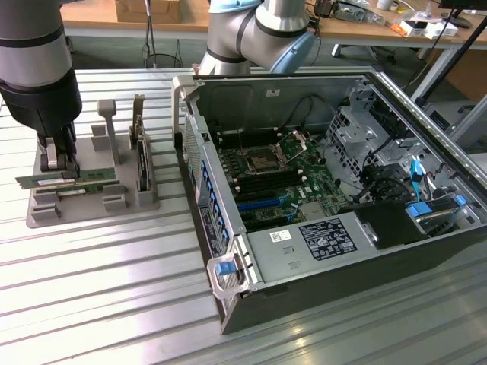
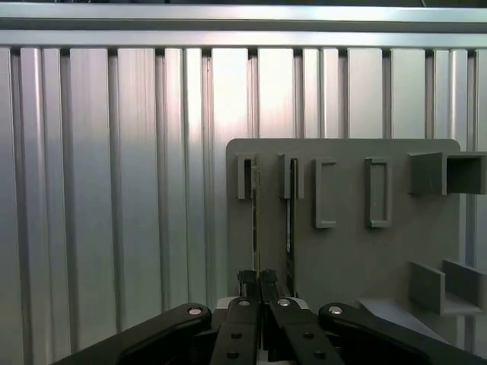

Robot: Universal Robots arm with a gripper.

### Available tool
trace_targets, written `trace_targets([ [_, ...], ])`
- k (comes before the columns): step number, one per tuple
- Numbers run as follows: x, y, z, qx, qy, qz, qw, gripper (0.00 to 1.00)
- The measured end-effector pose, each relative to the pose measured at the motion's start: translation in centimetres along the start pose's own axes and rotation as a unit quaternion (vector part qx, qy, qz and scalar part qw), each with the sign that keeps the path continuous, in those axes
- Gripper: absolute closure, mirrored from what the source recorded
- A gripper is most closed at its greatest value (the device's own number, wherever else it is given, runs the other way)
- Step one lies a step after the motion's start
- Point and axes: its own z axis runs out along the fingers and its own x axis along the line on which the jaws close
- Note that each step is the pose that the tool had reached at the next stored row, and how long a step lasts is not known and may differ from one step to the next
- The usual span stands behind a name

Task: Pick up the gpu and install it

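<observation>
Found the ribbed silver metal table (image 1: 91, 304) smooth and brightly glossy; the grey moulded plastic rack (image 1: 148, 199) matt; the long thin green circuit-board stick (image 1: 91, 180) faintly shiny; the black pincer (image 2: 257, 280) satin, with polished metal screws (image 2: 196, 311).

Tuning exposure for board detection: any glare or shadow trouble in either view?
Exterior view: broad glare on the table nearer the camera than the holder; gpu and motherboard evenly lit. Wrist view: bright wash on the table slats beyond the holder, gripper dark against it, shut on the gpu's edge.

Oblique exterior, close top-down wrist; shared fixture (image 1: 84, 207) (image 2: 350, 251)
</observation>
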Motion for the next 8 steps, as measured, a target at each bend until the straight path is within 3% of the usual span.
trace_targets([
  [8,0.0,0.06,-1.51,-0.0001,-0.0005,0.000,1.0000,0.88],
])
